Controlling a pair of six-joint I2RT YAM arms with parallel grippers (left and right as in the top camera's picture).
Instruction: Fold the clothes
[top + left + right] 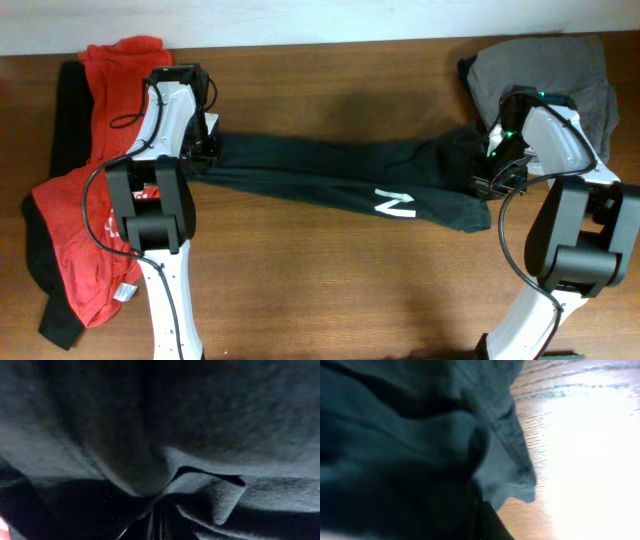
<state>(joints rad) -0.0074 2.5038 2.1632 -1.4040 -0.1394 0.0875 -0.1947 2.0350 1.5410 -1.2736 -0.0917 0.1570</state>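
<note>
The dark T-shirt (340, 175) runs taut side to side across the table (330, 290), left gripper (205, 150) pinching one end, right gripper (490, 175) clamped on the other.

White letter "N" readable on dark T-shirt (330, 175), right of centre in overhead frame; other lettering lost in folds. White print on red T-shirt (68, 215), left side: too small to read. Small white label (125, 292) at its hem: illegible.
</note>
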